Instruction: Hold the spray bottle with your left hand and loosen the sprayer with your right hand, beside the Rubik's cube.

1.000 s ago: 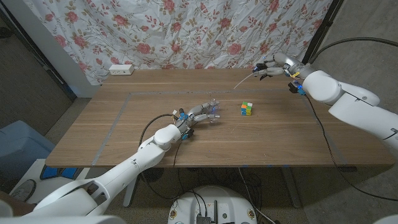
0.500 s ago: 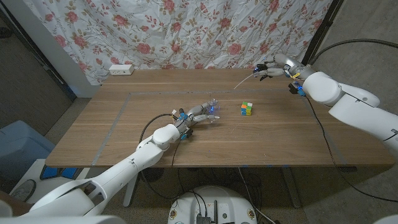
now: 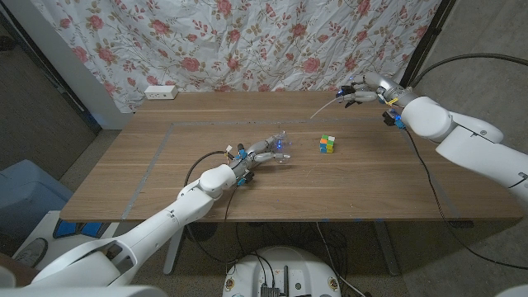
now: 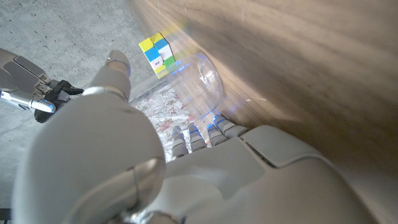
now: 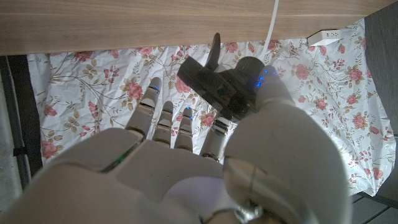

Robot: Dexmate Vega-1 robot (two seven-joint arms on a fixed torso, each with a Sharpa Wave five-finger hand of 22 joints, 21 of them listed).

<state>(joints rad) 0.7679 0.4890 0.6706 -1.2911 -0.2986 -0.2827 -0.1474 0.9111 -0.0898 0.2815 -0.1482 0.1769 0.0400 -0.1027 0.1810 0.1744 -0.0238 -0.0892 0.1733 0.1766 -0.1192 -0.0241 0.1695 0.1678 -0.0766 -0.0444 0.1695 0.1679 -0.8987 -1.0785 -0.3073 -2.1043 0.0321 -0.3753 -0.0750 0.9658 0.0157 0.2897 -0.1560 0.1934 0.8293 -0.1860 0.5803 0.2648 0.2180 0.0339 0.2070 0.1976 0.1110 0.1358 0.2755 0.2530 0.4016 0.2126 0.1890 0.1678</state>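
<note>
Bottle (image 3: 281, 145), clear plastic, sits mid-table just left of the Rubik's cube (image 3: 327, 143), close to the open left hand (image 3: 266, 152) with fingers stretched out towards it; in the left wrist view the see-through bottle (image 4: 200, 81) shows past the fingertips, the cube (image 4: 158, 53) close beside it. Looks empty or near empty, so likely light, thin-walled and a bit squashy, smooth enough to slip or rotate under a loose grip; best held round the body, firm but not crushing, so it stays upright. Sprayer head (image 3: 351, 95) is already off the bottle: the right hand (image 3: 363, 91) pinches it up near the table's far right, well apart from the bottle, its thin white dip tube (image 3: 324, 107) trailing out towards the table's middle. Right wrist view shows the dark sprayer (image 5: 219, 85) clamped between thumb and fingers, trigger sticking out, tube (image 5: 275, 22) running off towards the wood. The sprayer is rigid plastic and light; the tube is bendy and could snag or whip, so I'd judge it wants a slow carry. Room: wide bare wood on the table (image 3: 148, 173) left of the bottle and in front of it; the cube is the only close obstacle, on the bottle's right. The right hand is close to the table's far edge, with the floral curtain (image 3: 247, 41) behind.
</note>
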